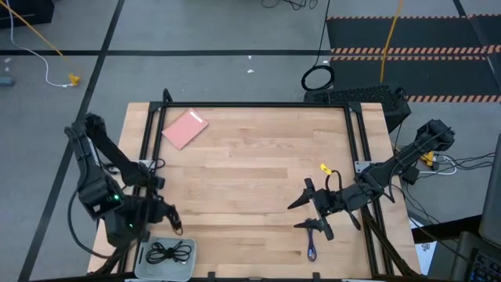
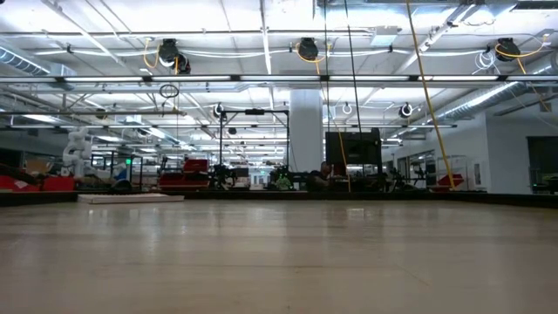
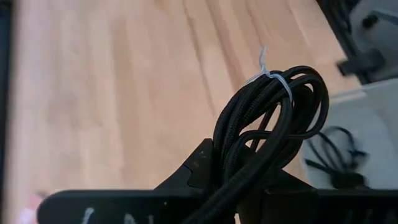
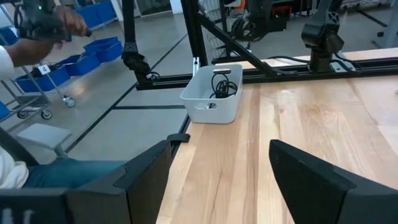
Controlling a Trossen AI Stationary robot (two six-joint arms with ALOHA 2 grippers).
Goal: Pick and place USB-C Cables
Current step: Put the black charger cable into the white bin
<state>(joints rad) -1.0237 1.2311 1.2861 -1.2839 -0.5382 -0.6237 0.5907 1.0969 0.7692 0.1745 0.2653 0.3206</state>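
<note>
At seven o'clock on the tabletop (image 1: 250, 164), your left pincer (image 3: 249, 186) clamped a black cable (image 3: 273, 118) beside the bin (image 1: 166, 252) — drop it next; right pincer (image 1: 311, 205) gaped over the purple-blue cable (image 1: 312, 249).

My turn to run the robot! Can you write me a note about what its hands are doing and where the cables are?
Left gripper: jaws shut on a coiled black cable, held above the white bin.
Right gripper: jaws open, empty, above the purple-blue cable.
Done: one black cable lies in the bin.
Left: drop the held cable in, then fetch the purple-blue one from the table.
</note>
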